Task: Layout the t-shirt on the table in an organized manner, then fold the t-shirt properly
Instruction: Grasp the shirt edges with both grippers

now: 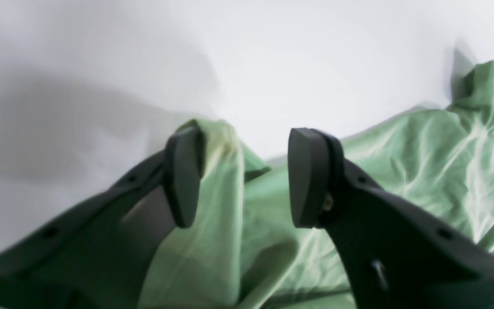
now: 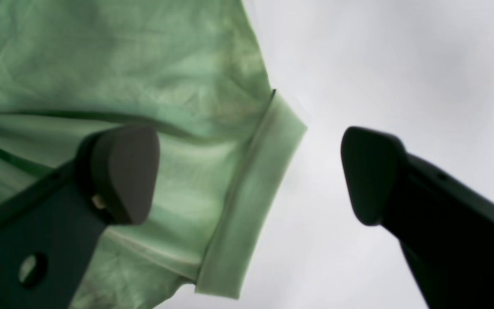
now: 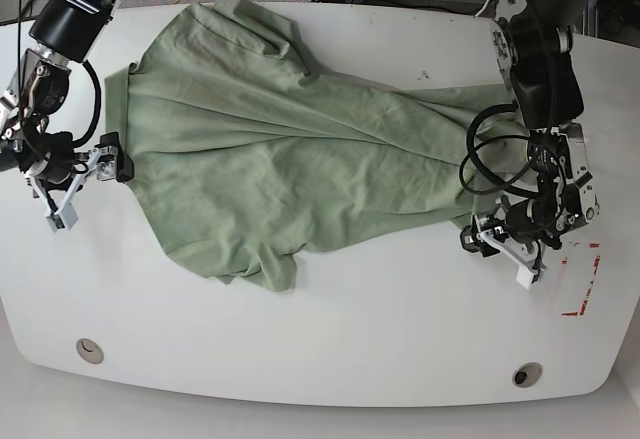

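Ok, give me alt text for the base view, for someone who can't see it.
A green t-shirt lies spread but wrinkled on a white table. The right gripper is open at the shirt's left edge, and the left gripper is open at its right edge.

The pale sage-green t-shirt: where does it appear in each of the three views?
Left wrist: pale sage-green t-shirt fills lower right.
Right wrist: it covers the left half, hem at centre.
Base: it spreads across the middle.
Shared landmark: glossy white table.
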`<state>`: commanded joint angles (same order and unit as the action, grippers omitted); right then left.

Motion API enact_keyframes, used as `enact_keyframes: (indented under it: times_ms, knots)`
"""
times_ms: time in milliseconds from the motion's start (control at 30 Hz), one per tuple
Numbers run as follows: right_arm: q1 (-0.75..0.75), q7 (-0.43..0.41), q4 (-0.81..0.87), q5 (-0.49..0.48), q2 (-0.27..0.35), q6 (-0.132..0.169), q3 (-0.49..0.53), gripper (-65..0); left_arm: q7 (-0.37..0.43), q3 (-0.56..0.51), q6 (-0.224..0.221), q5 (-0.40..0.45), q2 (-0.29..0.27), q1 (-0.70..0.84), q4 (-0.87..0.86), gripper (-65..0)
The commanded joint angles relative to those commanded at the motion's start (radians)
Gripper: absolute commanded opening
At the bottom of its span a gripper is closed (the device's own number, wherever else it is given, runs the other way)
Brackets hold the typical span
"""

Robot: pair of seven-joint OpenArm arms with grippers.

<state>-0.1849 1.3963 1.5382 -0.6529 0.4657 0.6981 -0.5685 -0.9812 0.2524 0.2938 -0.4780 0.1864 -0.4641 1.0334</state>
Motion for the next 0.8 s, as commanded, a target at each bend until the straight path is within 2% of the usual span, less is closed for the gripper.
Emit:
enact_keyframes:
  times_ms: [200,400,500,633,700,800]
  knots:
    - [-0.008,0.0,0.0,0.0,0.002,0.0,0.0,0.0,0.032,-0.069,0.0,0.0,0.0,-0.002,-0.048,-35.0]
    - [-0.009,0.0,0.0,0.0,0.003,0.0,0.0,0.0,0.032,-0.077,0.0,0.0,0.0,-0.002,-0.048,-36.3]
    - [-0.009,0.0,0.0,0.0,0.002,0.0,0.0,0.0,0.032,-0.077,0.0,0.0,0.0,-0.002,-0.048,-42.1]
    - [-0.009,0.0,0.0,0.0,0.002,0.0,0.0,0.0,0.032,-0.077,0.0,0.0,0.0,-0.002,-0.043,-59.4]
    - [-0.012,0.0,0.0,0.0,0.002,0.0,0.0,0.0,0.032,-0.075,0.0,0.0,0.0,-0.002,-0.04,-63.8]
    - [-0.043,0.0,-0.002,0.005,0.0,0.0,0.0,0.0,0.031,-0.071,0.0,-0.002,0.014,0.0,-0.034,-64.6]
